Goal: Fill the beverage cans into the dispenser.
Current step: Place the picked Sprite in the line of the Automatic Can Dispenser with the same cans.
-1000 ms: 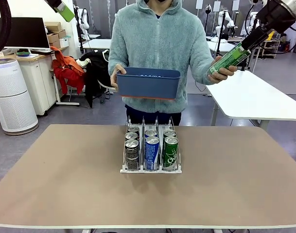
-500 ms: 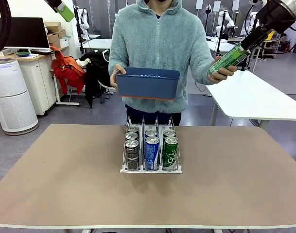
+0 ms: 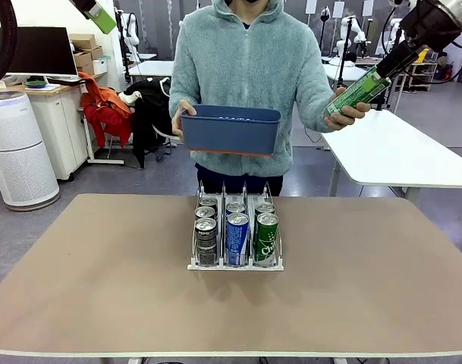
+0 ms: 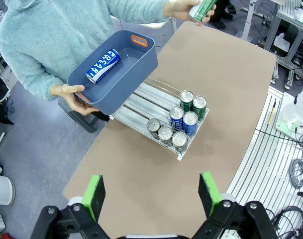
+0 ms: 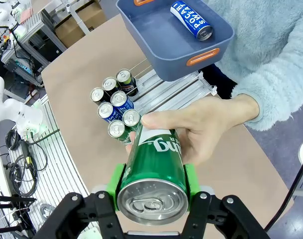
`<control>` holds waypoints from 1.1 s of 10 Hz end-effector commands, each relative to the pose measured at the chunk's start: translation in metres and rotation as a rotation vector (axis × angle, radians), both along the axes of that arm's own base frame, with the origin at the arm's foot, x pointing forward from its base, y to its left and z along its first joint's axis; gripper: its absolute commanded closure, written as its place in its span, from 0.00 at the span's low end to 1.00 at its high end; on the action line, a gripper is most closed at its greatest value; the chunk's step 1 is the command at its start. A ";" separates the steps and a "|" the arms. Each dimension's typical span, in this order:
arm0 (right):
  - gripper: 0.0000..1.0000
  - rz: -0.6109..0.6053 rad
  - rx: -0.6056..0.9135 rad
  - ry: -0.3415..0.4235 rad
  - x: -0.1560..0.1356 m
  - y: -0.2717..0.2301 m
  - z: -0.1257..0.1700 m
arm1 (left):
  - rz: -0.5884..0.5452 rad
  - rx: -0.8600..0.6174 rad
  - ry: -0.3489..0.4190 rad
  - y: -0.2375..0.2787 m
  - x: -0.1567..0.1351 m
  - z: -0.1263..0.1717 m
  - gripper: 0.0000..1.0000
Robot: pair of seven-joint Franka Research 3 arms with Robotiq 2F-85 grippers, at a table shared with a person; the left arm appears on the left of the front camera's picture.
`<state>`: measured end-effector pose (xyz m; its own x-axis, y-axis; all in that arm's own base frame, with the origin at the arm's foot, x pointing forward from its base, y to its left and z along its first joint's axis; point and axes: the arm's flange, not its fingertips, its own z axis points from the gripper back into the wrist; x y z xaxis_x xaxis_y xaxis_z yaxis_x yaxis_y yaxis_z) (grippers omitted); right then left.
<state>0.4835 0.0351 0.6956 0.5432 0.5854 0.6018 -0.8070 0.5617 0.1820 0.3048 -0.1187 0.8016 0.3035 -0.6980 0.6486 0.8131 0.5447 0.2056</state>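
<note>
right gripper clamping green can at far right, person's hand gripping it too, left gripper hovering, jaws apart

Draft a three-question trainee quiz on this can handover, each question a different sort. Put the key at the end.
1. Multiple choice: the right gripper is shut on
A) a wire divider
B) the green can
C) nothing
2. True or false: the blue tub that the person holds has two cans in it.
3. Fill in: the left gripper, above the table, is ____.

Key
1. B; the person's hand also grips that can.
2. False; one blue can lies in it.
3. open
</note>
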 end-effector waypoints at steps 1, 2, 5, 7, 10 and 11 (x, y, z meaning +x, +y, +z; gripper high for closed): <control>1.00 0.015 -0.005 -0.007 -0.001 0.002 0.000 | 0.001 -0.001 0.003 0.001 0.000 -0.002 0.00; 1.00 0.015 -0.005 -0.007 -0.001 0.002 0.000 | 0.001 -0.001 0.003 0.001 0.000 -0.002 0.00; 1.00 0.015 -0.005 -0.007 -0.001 0.002 0.000 | 0.001 -0.001 0.003 0.001 0.000 -0.002 0.00; 1.00 0.015 -0.005 -0.007 -0.001 0.002 0.000 | 0.001 -0.001 0.003 0.001 0.000 -0.002 0.00; 1.00 0.015 -0.005 -0.007 -0.001 0.002 0.000 | 0.001 -0.001 0.003 0.001 0.000 -0.002 0.00; 1.00 0.015 -0.005 -0.007 -0.001 0.002 0.000 | 0.001 -0.001 0.003 0.001 0.000 -0.002 0.00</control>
